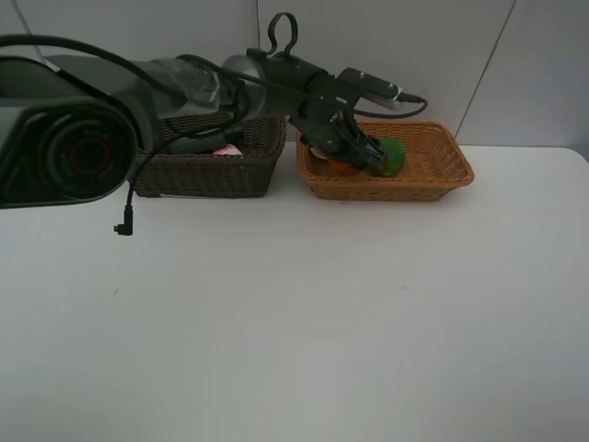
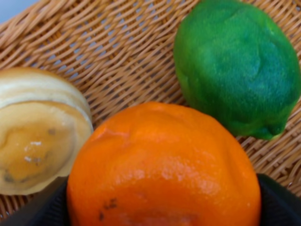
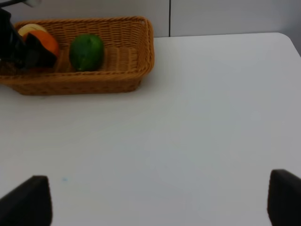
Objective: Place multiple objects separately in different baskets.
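Note:
The light orange-tan basket (image 1: 442,177) holds the orange tangerine (image 2: 162,165), the green lime (image 2: 237,66) and a pale bread bun (image 2: 40,132). My left gripper (image 2: 162,209) reaches down into this basket (image 2: 117,52). Its dark fingertips (image 2: 28,207) stand open on either side of the tangerine, very close to its skin. In the exterior high view the left gripper (image 1: 354,155) covers most of the tangerine (image 1: 340,168), with the lime (image 1: 393,157) just to the right. My right gripper (image 3: 155,200) hangs open over bare table, with nothing between its fingers.
The dark brown basket (image 1: 212,175) stands left of the light one, with something pink and white (image 1: 227,149) inside, mostly hidden by the left arm. A black cable (image 1: 124,221) dangles from that arm. White table (image 1: 294,322) stretches in front of both baskets.

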You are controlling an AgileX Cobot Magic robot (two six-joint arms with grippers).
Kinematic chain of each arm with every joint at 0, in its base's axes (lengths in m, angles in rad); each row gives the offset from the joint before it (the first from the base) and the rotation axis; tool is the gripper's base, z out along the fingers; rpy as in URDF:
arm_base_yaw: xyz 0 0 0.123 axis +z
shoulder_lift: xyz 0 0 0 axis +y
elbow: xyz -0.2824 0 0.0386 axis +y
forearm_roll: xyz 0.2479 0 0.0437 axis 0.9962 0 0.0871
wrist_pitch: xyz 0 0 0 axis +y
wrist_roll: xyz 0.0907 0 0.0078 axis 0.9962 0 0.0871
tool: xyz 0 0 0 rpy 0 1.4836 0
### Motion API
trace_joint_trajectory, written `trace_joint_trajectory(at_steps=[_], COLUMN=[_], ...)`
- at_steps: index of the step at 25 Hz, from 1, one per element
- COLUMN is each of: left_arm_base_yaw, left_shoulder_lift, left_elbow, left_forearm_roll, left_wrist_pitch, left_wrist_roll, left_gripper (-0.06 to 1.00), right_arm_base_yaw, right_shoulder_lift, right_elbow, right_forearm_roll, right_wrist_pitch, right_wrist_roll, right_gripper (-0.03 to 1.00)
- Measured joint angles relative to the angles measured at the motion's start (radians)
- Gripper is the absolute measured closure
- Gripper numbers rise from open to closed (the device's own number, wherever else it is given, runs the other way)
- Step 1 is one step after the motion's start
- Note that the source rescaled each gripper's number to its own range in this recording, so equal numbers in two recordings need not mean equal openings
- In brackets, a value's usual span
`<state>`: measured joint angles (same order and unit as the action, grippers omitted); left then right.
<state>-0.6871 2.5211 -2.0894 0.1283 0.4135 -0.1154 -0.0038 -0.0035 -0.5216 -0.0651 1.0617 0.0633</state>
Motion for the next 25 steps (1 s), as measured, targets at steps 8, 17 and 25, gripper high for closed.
trace_joint_trajectory(at_steps=[8, 17, 25], left_arm_base_yaw=[0.000, 0.002, 0.126], left_shoulder_lift=[-0.007, -0.057, -0.224], left_elbow=[0.000, -0.001, 0.027], left_forearm_roll=[0.000, -0.005, -0.096], left_wrist_pitch=[0.006, 0.071, 0.380], left_wrist_roll=[0.000, -0.001, -0.006], left_gripper=[-0.02, -0.02, -0.05], right_arm_base_yaw=[0.000, 0.000, 0.000], right_shoulder_lift=[0.000, 0.000, 0.000], right_elbow=[0.000, 0.000, 0.000], right_forearm_roll=[0.000, 0.000, 0.000], right_wrist_pitch=[0.000, 0.000, 0.000], right_wrist_roll=[0.000, 0.000, 0.000], right_gripper=[-0.02, -0.02, -0.02])
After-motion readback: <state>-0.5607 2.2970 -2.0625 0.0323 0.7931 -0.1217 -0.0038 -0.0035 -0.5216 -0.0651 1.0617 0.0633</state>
